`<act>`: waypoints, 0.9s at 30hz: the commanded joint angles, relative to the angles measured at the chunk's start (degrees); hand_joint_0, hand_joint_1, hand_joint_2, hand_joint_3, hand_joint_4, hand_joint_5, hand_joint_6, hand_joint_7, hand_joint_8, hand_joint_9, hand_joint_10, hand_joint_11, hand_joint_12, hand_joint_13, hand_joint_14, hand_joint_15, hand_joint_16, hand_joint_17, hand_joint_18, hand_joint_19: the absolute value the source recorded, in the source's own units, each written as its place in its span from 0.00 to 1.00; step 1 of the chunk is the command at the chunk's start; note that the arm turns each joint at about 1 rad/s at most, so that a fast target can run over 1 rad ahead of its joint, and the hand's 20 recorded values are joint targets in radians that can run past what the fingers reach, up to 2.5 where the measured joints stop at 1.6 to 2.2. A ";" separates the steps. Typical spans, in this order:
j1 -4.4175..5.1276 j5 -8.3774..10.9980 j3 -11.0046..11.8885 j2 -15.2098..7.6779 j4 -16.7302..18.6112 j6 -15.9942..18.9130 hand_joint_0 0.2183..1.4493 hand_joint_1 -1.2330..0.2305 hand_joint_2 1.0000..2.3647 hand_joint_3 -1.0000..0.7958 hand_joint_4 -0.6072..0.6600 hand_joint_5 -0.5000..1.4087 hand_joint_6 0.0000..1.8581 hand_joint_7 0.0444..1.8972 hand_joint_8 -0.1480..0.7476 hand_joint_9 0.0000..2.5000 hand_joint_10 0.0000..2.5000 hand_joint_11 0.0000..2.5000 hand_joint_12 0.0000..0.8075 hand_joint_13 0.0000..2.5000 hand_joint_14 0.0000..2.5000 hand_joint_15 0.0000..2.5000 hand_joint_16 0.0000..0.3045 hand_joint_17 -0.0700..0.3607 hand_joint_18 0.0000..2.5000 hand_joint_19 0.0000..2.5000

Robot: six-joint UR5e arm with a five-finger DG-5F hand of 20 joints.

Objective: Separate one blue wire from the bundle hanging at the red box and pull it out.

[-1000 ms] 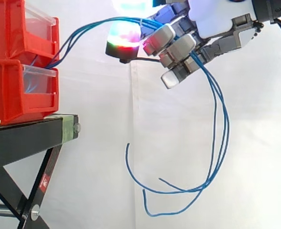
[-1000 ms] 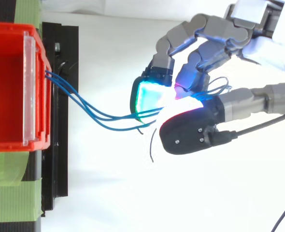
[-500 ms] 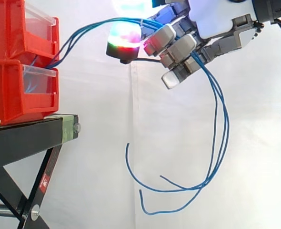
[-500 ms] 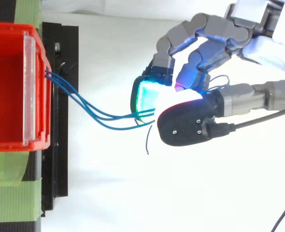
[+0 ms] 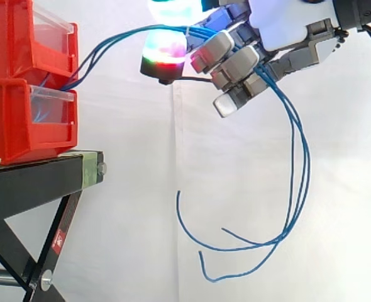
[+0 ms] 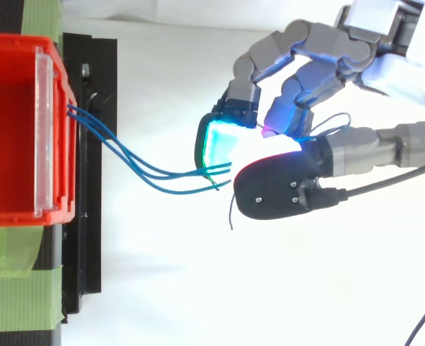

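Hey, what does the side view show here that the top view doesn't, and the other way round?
Side view: the blue wires sag past the hand into dangling loops with loose ends, the lower red bin sits beneath the upper one, and the black stand has angled legs. Top view: the open inside of the upper red bin, and the wires fanning apart sideways as they leave the lower one. Both: the hand's fingers curled round the wires, which stretch across to the bins.

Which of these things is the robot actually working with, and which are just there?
Part of the job: hand, blue wires it grips, red bins.
Just there: black stand, green tape, white curtain.
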 commanded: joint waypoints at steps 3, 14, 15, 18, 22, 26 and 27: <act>-0.04 -0.03 0.00 0.00 0.09 0.00 0.33 0.27 0.01 0.46 0.57 0.15 0.51 0.45 0.49 0.34 0.24 0.62 0.50 0.31 0.29 0.60 0.16 0.42 0.31 0.31; 0.04 -0.03 0.00 0.00 0.09 0.08 0.33 0.23 0.01 0.45 0.59 0.15 0.50 0.46 0.50 0.32 0.22 0.63 0.50 0.30 0.27 0.62 0.17 0.43 0.30 0.31; -0.04 -0.03 0.00 0.00 0.09 0.00 0.33 0.23 0.01 0.45 0.59 0.14 0.50 0.46 0.50 0.32 0.22 0.63 0.50 0.30 0.27 0.62 0.17 0.43 0.30 0.31; 0.04 -0.03 0.00 0.00 0.09 0.08 0.32 0.22 0.01 0.44 0.60 0.14 0.50 0.46 0.50 0.31 0.21 0.63 0.50 0.30 0.27 0.62 0.17 0.44 0.30 0.31; -0.04 0.06 0.00 0.00 0.09 0.08 0.32 0.22 0.01 0.43 0.60 0.14 0.50 0.46 0.50 0.31 0.21 0.63 0.50 0.30 0.26 0.62 0.17 0.44 0.30 0.31; 0.04 0.15 0.00 0.00 0.00 0.08 0.32 0.22 0.01 0.41 0.60 0.14 0.50 0.45 0.51 0.31 0.21 0.63 0.50 0.30 0.26 0.62 0.17 0.44 0.30 0.31; 0.04 0.15 0.00 0.00 0.00 0.08 0.31 0.22 0.01 0.41 0.60 0.14 0.50 0.45 0.51 0.31 0.21 0.63 0.50 0.30 0.27 0.62 0.17 0.44 0.30 0.31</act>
